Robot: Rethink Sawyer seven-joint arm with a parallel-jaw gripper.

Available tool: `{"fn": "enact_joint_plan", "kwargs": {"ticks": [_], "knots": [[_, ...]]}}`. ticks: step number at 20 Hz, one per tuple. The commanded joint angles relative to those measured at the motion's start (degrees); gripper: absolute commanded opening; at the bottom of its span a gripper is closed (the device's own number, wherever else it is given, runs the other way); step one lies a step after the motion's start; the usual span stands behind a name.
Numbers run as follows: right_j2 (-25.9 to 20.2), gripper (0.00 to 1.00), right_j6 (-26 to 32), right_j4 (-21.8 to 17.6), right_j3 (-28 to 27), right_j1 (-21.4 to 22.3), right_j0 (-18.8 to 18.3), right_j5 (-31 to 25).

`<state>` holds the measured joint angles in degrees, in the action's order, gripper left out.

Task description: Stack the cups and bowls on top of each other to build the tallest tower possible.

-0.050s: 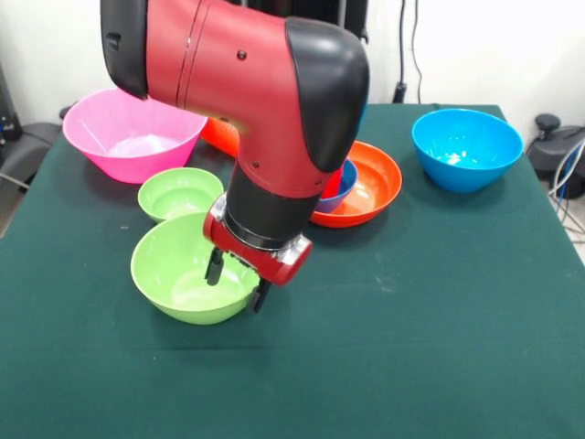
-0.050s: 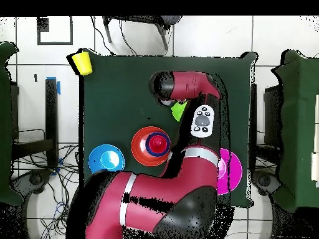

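My gripper (image 1: 238,282) is open and straddles the near right rim of the large green bowl (image 1: 183,270). One finger (image 1: 214,267) is inside the bowl and the other is outside it. The small green bowl (image 1: 180,193) stands just behind it. The wide orange bowl (image 1: 377,187) (image 2: 140,149) holds the small dark blue bowl (image 1: 345,187) (image 2: 151,138), which has a red cup (image 2: 158,145) in it. In the overhead view the arm covers the gripper, and only a sliver of green bowl (image 2: 179,111) shows.
The huge pink bowl (image 1: 132,134) (image 2: 232,171) stands at one side of the table and the large blue bowl (image 1: 466,146) (image 2: 106,159) at the other. A yellow cup (image 2: 81,61) sits at a far table corner. An orange object (image 1: 219,137) is partly hidden behind the arm.
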<state>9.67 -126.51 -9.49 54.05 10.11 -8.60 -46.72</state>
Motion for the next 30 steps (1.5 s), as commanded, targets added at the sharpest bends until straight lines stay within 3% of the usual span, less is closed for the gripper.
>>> {"fn": "enact_joint_plan", "kwargs": {"ticks": [1, 16, 17, 30], "knots": [[-3.95, 1.00, -0.73, -0.58, -0.91, -3.57, 0.92, -1.60], [-3.79, 1.00, 1.35, -0.85, 0.24, -2.40, 0.86, -1.96], [-3.86, 0.00, 1.44, -0.80, 0.54, -2.26, 0.78, -1.89], [-5.33, 0.00, 2.54, 0.15, 4.06, 0.25, 0.26, -1.66]]}}
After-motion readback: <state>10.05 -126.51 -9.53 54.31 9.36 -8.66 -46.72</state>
